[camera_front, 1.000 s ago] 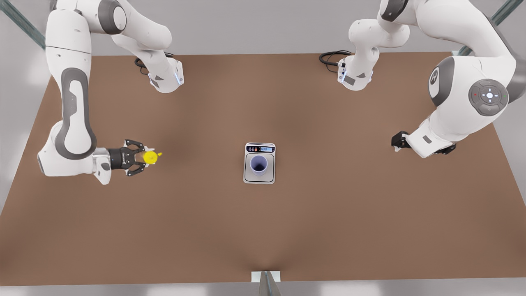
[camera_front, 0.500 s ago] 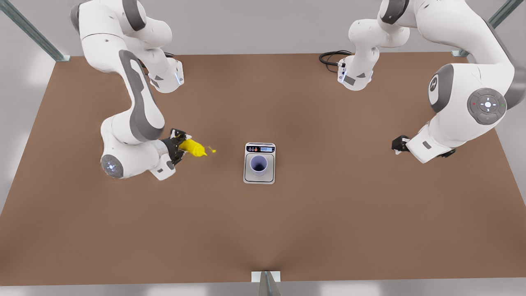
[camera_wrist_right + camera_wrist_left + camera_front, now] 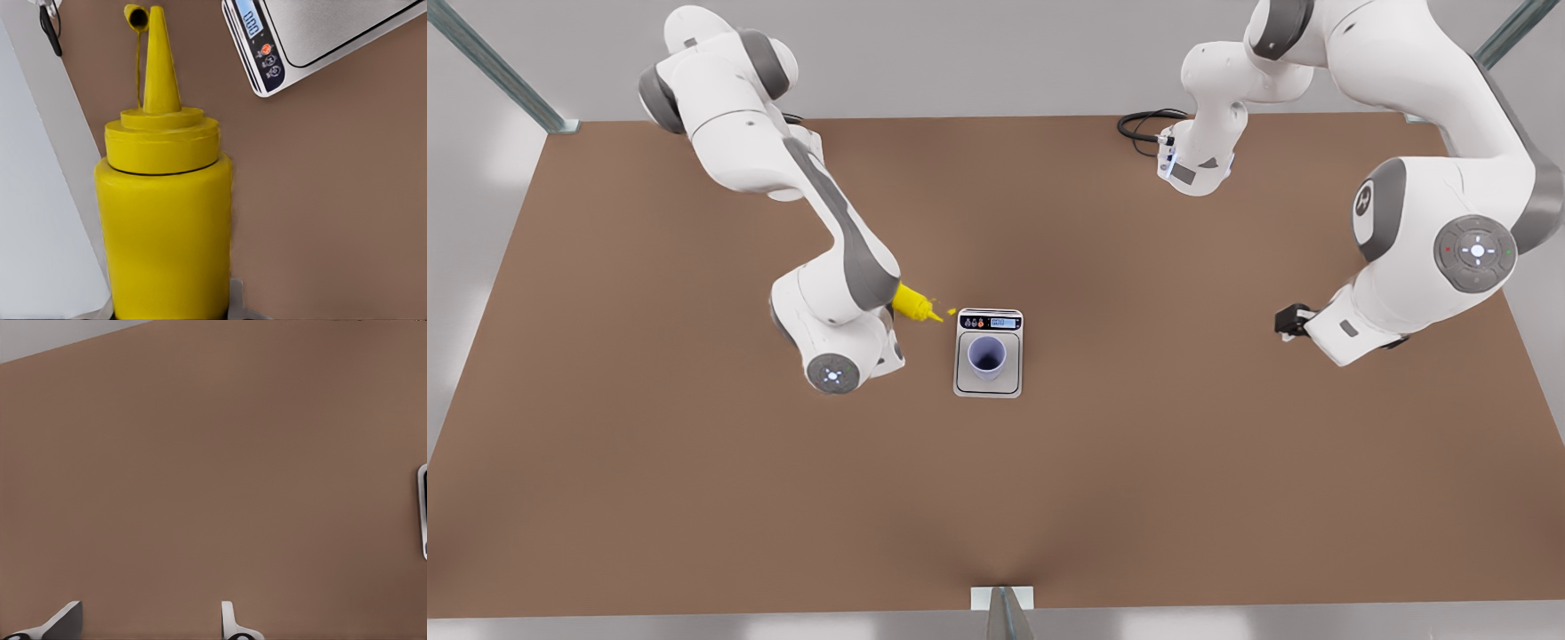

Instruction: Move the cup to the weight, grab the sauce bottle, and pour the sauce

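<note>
Brown matte tabletop, front view: the lavender cup (image 3: 987, 355) already stands on the silver-grey weight (image 3: 989, 384), so that step looks done. At the front view's left the right gripper (image 3: 889, 313), fingers hidden, carries the yellow sauce bottle (image 3: 914, 304) tilted toward the weight; pouring remains. Left gripper (image 3: 1288, 318) waits apart. Left wrist view: two pale fingertips (image 3: 230, 621) spread over bare table. Right wrist view: smooth plastic bottle, cone nozzle, pinched at its base; scale display nearby.
</note>
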